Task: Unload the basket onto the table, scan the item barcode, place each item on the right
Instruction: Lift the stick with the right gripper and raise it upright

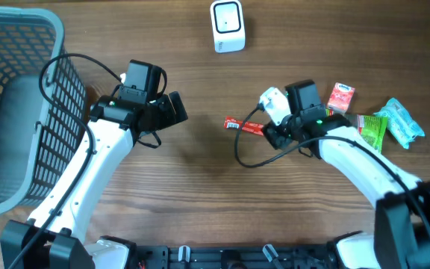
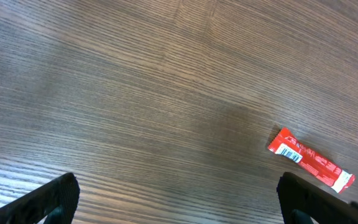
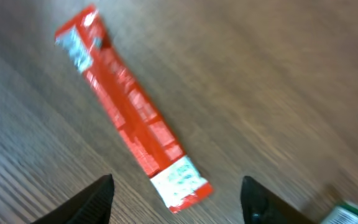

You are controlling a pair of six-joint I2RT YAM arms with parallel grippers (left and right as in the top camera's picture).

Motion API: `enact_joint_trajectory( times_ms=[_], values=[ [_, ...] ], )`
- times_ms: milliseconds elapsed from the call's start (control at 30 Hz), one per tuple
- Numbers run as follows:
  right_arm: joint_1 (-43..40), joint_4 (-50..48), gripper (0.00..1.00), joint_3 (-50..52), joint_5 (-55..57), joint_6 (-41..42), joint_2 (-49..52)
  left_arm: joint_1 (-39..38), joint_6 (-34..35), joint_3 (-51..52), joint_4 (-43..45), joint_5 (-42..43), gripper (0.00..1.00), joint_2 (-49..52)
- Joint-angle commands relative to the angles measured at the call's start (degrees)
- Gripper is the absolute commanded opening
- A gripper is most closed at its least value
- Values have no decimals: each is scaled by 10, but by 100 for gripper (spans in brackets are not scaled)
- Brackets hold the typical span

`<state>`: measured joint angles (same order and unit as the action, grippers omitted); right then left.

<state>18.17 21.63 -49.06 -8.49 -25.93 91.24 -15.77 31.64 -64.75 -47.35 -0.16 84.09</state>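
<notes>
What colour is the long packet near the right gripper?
The packet is red with white patches at the ends; clearest in the right wrist view.

**Overhead view:** fixed above the table [image 1: 200, 209], looking straight down from well above. It takes in the whole work surface, from the basket [image 1: 13, 112] at the left to the white scanner [image 1: 227, 26] at the far edge.

**Left wrist view:** low over the tabletop, facing down onto bare wood, with the left fingers [image 2: 48, 199] in the lower corners.

**Right wrist view:** closer still and slightly blurred, with the right fingers [image 3: 95, 199] along the lower edge.

**Shared field:** the red packet [image 1: 243, 125] appears in all three views. It is small at the lower right in the left wrist view and spans most of the frame in the right wrist view.
</notes>
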Motion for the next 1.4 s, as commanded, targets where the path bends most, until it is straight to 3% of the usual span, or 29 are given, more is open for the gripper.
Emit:
enact_joint_trajectory(
  times_ms=[0, 267, 500, 733, 833, 900, 1367],
  values=[
    [-2, -1, 61, -3, -31, -71, 51, 2, 6, 2, 1, -6, 100, -3],
    [-2, -16, 54, -3, 14, -68, 118, 2, 5, 2, 1, -6, 100, -3],
    [-2, -10, 43, -12, 26, -51, 102, 2, 5, 2, 1, -6, 100, -3],
    [-2, -6, 47, -29, 45, -9, 71, 2, 5, 2, 1, -6, 100, -3],
    [-2, 6, 57, -30, 19, -7, 38, 2, 6, 2, 1, -6, 100, -3],
    [-2, 17, 57, -30, 16, -7, 35, 2, 6, 2, 1, -6, 100, -3],
    [-2, 9, 50, -3, 27, -11, 81, 2, 6, 2, 1, -6, 100, -3]
  ],
)
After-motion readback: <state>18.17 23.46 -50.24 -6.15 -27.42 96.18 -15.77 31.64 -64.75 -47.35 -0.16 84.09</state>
